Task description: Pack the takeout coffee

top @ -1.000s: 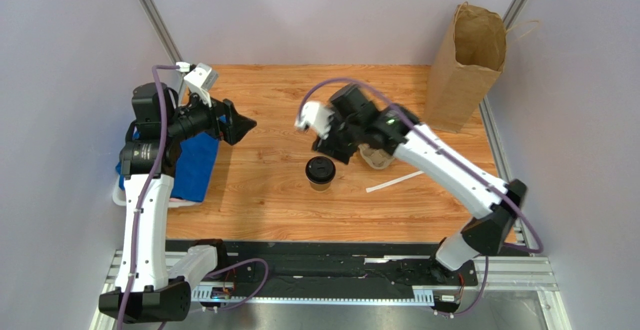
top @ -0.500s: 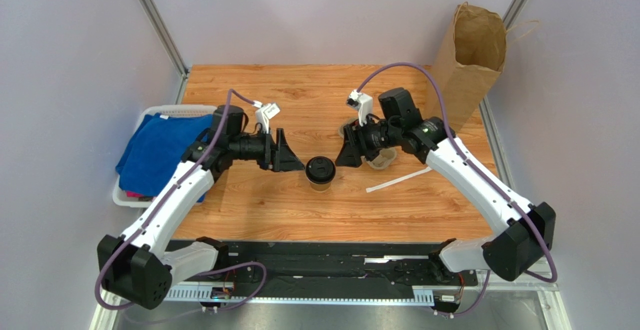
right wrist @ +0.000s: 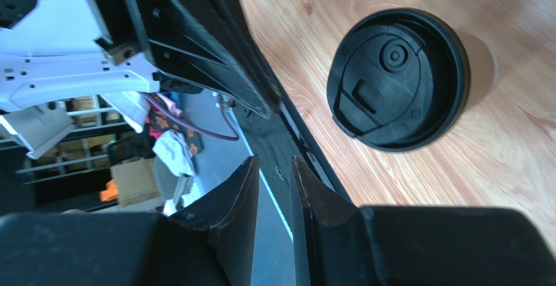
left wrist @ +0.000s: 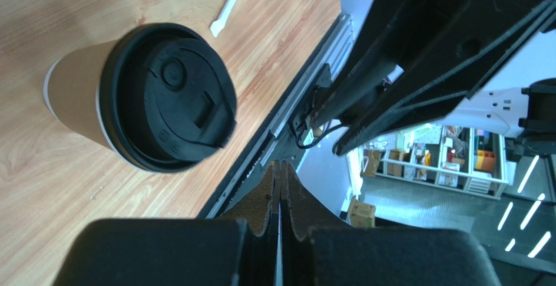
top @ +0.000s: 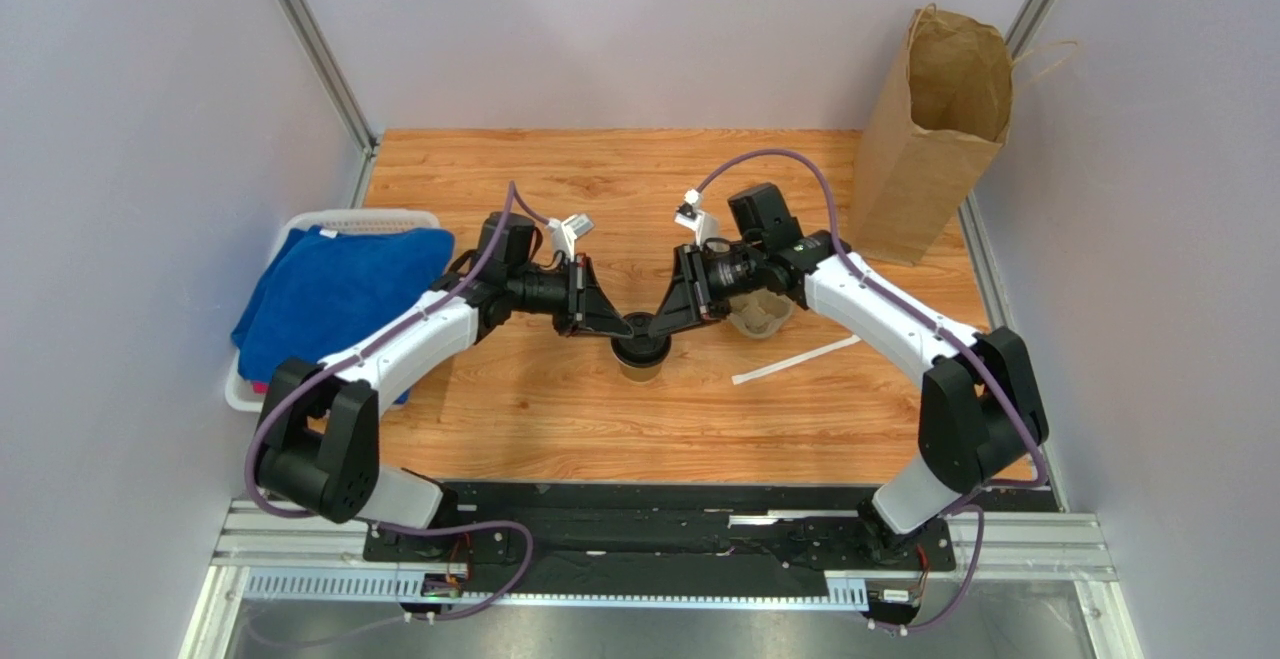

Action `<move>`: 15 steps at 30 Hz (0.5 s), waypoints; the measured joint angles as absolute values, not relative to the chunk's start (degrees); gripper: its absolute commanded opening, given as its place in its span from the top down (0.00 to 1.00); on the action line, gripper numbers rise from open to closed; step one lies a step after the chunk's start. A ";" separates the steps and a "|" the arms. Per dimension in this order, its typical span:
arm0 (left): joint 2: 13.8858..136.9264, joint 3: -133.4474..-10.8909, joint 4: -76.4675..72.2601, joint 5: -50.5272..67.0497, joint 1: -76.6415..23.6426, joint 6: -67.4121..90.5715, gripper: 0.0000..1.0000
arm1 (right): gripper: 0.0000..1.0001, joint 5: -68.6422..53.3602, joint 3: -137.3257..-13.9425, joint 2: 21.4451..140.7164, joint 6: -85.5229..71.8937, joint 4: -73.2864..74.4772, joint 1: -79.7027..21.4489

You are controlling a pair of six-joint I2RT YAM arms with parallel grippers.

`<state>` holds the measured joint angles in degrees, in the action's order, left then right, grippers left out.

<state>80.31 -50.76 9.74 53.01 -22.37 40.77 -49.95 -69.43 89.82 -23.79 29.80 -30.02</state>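
Wooden surface (top: 511, 404) bears the upright coffee cup (top: 642, 349) between both pincers, equally near: left pincer (top: 615, 328) closed, right pincer (top: 664, 328) barely parted.

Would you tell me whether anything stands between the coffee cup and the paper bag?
Yes. The right gripper and its arm lie across the straight line from the coffee cup to the paper bag, and a pulp tray sits on the table beneath that arm.
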 measured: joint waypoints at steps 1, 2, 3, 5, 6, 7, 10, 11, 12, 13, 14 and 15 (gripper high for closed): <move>81.36 -50.89 9.21 53.10 -22.41 41.01 1.00 | 0.74 -50.61 -69.43 90.74 -24.51 28.88 -30.02; 82.50 -51.03 8.78 53.15 -22.44 41.28 1.00 | 0.75 -51.18 -69.43 91.64 -25.19 28.03 -30.02; 83.50 -51.07 8.43 53.21 -22.44 41.45 1.00 | 0.75 -51.51 -69.43 92.36 -25.69 27.51 -30.02; 85.23 -51.07 7.90 53.28 -22.44 41.69 1.00 | 0.75 -52.21 -69.43 93.76 -26.52 26.59 -30.02; 86.08 -51.07 7.84 53.32 -22.44 41.69 1.00 | 0.75 -52.47 -69.43 94.32 -26.81 26.24 -30.02; 86.63 -51.07 7.84 53.32 -22.44 41.69 1.00 | 0.76 -52.62 -69.43 94.74 -26.98 25.91 -30.02; 88.49 -51.07 7.70 53.30 -22.44 41.69 1.00 | 0.76 -53.01 -69.43 96.44 -27.46 25.12 -30.02; 89.08 -51.07 7.64 53.28 -22.44 41.67 1.00 | 0.77 -53.08 -69.36 96.97 -27.66 24.82 -30.02; 89.71 -51.07 7.51 53.28 -22.44 41.65 1.00 | 0.77 -53.12 -69.36 97.60 -27.88 24.29 -30.02; 90.24 -51.07 7.44 53.25 -22.44 41.63 1.00 | 0.78 -53.15 -69.36 98.35 -28.05 23.83 -30.02; 90.87 -51.07 7.42 53.25 -22.44 41.47 1.00 | 0.78 -53.19 -69.32 99.11 -28.25 23.35 -30.02; 91.44 -51.07 7.40 53.28 -22.44 41.39 1.00 | 0.78 -53.28 -69.23 100.12 -28.53 22.74 -30.02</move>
<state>91.44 -51.07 7.40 53.28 -22.44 41.39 -53.28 -69.23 100.12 -28.53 22.74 -30.02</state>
